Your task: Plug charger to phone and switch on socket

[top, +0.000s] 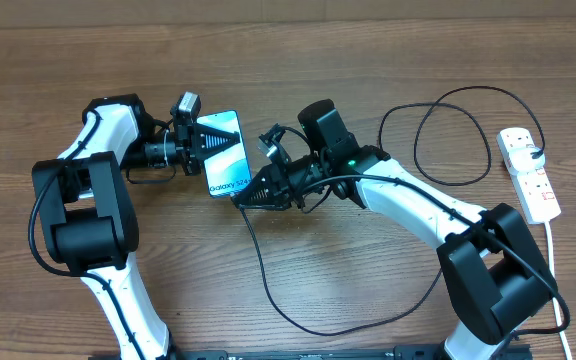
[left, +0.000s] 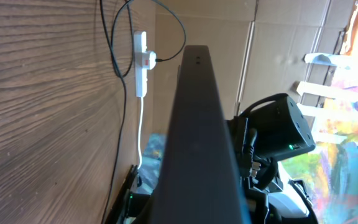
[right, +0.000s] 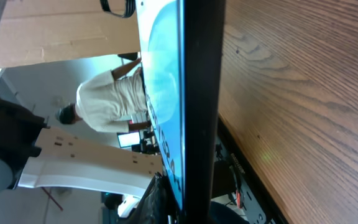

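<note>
My left pincer [top: 201, 141] pinches the one Galaxy S24 phone [top: 229, 172]; right pincer [top: 247, 195], I cannot tell; one charger cable [top: 261, 268], one power strip [top: 530, 175]

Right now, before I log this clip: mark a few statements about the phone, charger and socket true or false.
1. The phone sits between the left tool and the right tool. True.
2. The socket lies next to the left arm's base. False: it lies at the far right, beside the right arm.
3. The phone's screen is dark. False: it shows bright blue with white Galaxy text.
4. The charger is plugged into the socket. True: the left wrist view shows its black plug seated in the strip.
5. The left tool is well clear of the phone. False: its fingers grip the phone's upper end.
</note>
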